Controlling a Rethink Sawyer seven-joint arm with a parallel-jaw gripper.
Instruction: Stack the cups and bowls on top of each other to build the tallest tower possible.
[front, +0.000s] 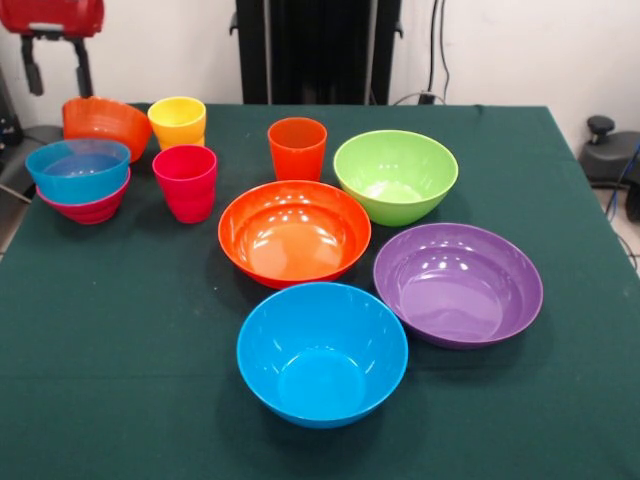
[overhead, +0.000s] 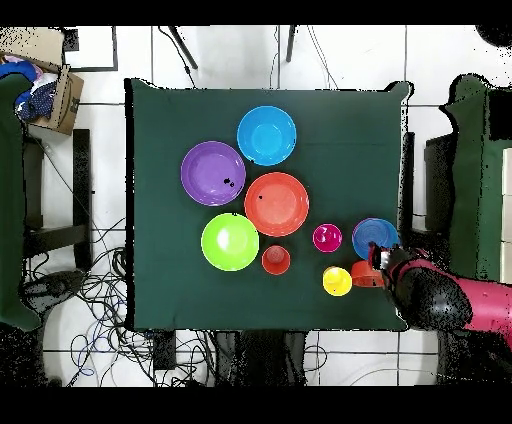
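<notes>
Opening step: I am hovering the pincer (front: 57, 62), fingers apart, over the translucent orange bowl (front: 105, 124); next, descending and gripping its rim.

The four large bowls crowd the table's (front: 110, 330) middle in the front view: orange bowl (front: 294, 231) central, lime bowl (front: 396, 175) at two o'clock, purple bowl (front: 458, 283) at four, blue bowl (front: 322, 352) at six, rims nearly touching. The yellow and magenta cups (front: 185, 182) and the small bowls (front: 80, 170) pack ten o'clock. Bare cloth lies open at eight o'clock and along the near edge.
</notes>
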